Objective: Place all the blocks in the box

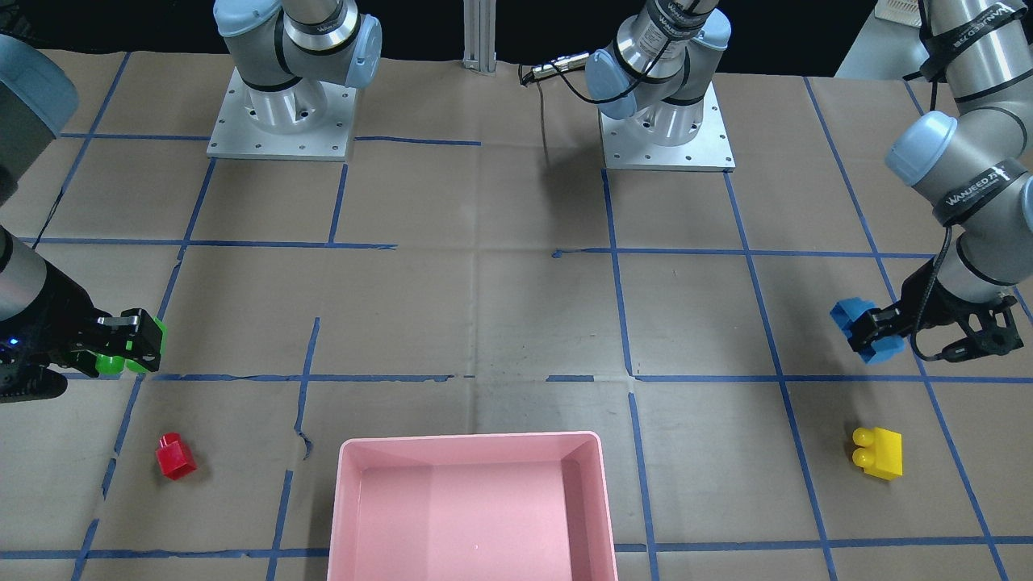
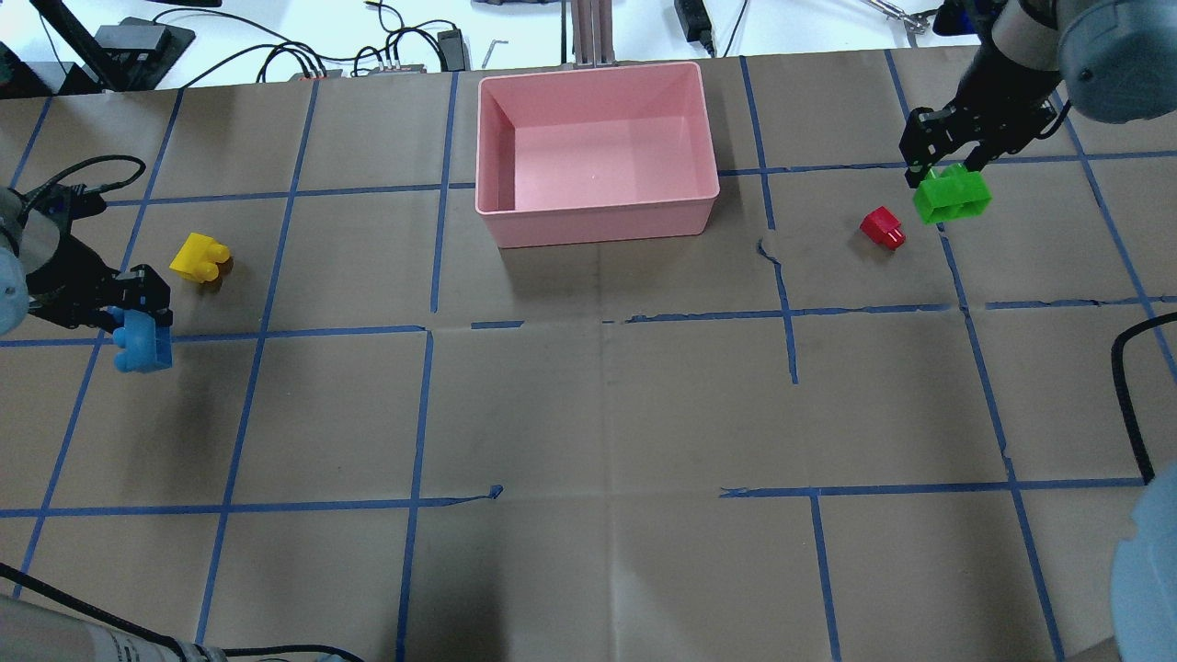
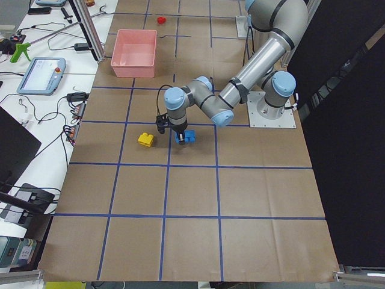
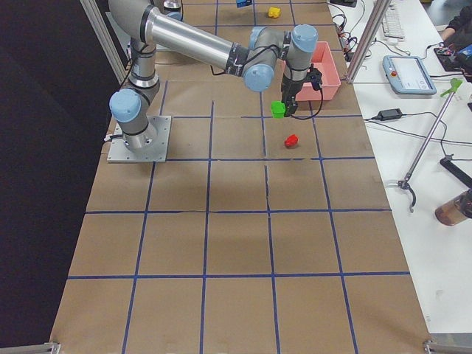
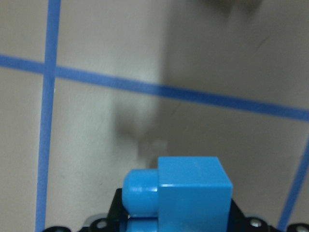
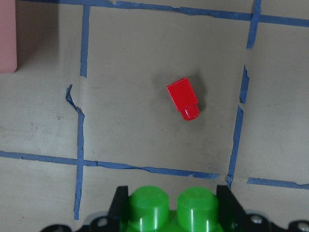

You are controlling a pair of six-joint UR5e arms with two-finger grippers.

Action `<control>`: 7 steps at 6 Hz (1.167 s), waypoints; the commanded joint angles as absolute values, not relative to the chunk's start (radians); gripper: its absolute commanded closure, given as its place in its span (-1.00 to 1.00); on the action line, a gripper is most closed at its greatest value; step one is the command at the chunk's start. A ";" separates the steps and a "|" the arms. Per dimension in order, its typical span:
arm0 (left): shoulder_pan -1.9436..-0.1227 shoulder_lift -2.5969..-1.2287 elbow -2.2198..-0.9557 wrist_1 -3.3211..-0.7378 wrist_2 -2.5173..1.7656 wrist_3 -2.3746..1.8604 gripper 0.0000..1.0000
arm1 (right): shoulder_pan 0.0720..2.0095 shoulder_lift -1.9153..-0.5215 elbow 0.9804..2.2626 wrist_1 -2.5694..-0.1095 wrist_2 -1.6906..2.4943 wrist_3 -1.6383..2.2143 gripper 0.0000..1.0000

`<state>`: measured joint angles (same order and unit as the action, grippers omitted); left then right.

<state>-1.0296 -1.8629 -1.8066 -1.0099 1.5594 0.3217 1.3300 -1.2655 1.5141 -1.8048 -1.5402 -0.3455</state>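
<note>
My left gripper [image 2: 138, 308] is shut on the light-blue block [image 2: 144, 345] and holds it above the table at the left; the block fills the bottom of the left wrist view [image 5: 188, 193]. The yellow block [image 2: 200, 257] lies close beside it. My right gripper [image 2: 947, 161] is shut on the green block [image 2: 954, 195], lifted off the table, and the block also shows in the right wrist view [image 6: 174, 208]. The red block [image 2: 883, 227] lies on the table just left of it. The pink box [image 2: 598, 221] stands empty at the far middle.
Brown paper with blue tape lines covers the table. Both arm bases [image 1: 282, 113] stand on the robot's side. Cables and devices [image 2: 386, 55] lie beyond the table's far edge, behind the box.
</note>
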 commanded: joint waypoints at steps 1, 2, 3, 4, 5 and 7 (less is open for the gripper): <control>-1.228 -1.884 -1.689 -1.015 1.546 0.073 0.76 | 1.331 -1.266 1.514 -1.805 -1.540 -0.344 0.23; -1.309 -1.908 -1.639 -1.014 1.501 -0.057 0.76 | 1.331 -1.266 1.514 -1.805 -1.540 -0.344 0.23; -1.394 -1.958 -1.552 -1.014 1.453 -0.213 0.75 | 1.331 -1.266 1.514 -1.805 -1.539 -0.344 0.23; -1.511 -2.039 -1.443 -1.005 1.453 -0.370 0.75 | 1.331 -1.266 1.514 -1.805 -1.539 -0.344 0.23; -1.591 -2.140 -1.310 -1.003 1.451 -0.499 0.73 | 1.331 -1.264 1.514 -1.805 -1.539 -0.344 0.23; -1.670 -2.267 -1.107 -1.009 1.448 -0.635 0.67 | 1.331 -1.264 1.514 -1.807 -1.539 -0.345 0.23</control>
